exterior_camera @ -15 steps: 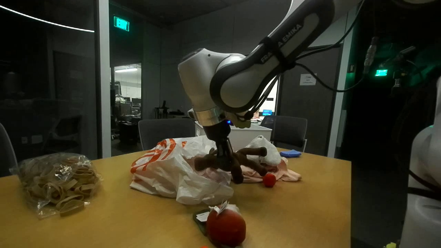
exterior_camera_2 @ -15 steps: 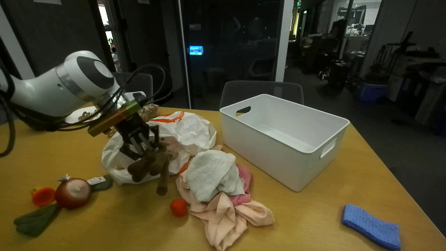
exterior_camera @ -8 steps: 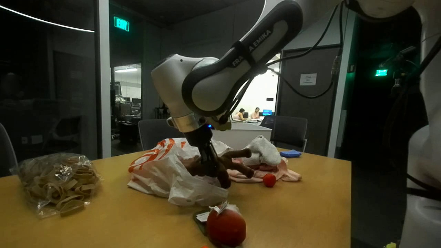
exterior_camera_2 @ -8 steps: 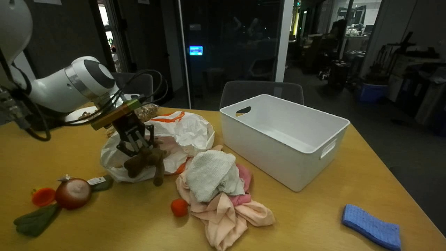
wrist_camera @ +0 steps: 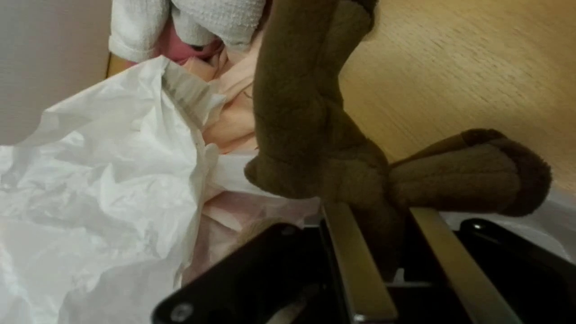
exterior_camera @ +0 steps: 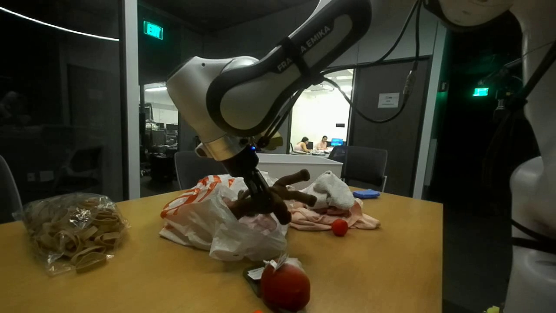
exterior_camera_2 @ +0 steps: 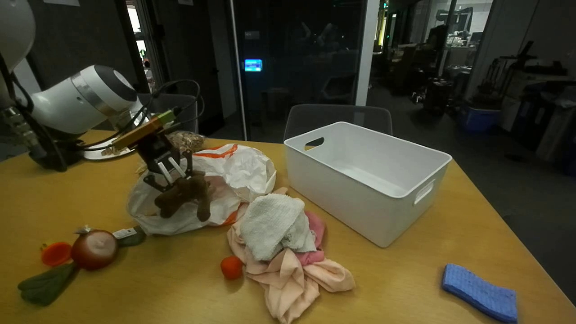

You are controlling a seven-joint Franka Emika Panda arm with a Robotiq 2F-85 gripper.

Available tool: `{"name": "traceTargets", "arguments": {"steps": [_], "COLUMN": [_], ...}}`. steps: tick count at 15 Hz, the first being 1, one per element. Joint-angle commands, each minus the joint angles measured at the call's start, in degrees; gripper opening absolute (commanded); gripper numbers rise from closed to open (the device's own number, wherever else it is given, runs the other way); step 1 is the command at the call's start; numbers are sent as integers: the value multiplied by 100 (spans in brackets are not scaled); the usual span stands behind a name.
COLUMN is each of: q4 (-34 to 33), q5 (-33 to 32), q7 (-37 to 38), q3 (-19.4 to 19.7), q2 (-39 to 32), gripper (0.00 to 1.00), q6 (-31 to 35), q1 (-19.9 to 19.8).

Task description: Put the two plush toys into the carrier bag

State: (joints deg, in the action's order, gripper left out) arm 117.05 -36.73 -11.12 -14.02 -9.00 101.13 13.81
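One brown plush (wrist_camera: pixel 310 135) clenched by gripper (wrist_camera: pixel 379 210) | limbs jut past rim of carrier bag (exterior_camera_2: pixel 249 172) | bag's mouth agape

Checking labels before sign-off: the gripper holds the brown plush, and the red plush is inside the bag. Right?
Not quite: the red plush is not inside the bag; it lies on the table outside it, as both exterior views show. The gripper does hold the brown plush.

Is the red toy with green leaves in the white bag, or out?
Out. In both exterior views the red toy lies on the table beside the white bag; whether a leaf touches it is unclear.
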Motion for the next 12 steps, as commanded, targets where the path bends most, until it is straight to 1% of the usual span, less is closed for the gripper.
{"name": "traceTargets", "arguments": {"steps": [1, 4, 6, 9, 10, 11, 12], "q4": [-195, -204, -72, 179, 299, 410, 512], "q5": [-241, -531, -655, -502, -440, -268, -132], "q7": [-341, -335, -294, -273, -201, -186, -185], "q3": [36, 117, 198, 336, 363, 369, 383], "q2": [-275, -411, -399, -326, -274, -222, -180], "gripper": [10, 11, 10, 11, 30, 41, 47], "q6": [612, 1367, 2023, 2732, 2933, 3137, 3343], "q1": [-12, -43, -136, -319, -356, -417, -468]}}
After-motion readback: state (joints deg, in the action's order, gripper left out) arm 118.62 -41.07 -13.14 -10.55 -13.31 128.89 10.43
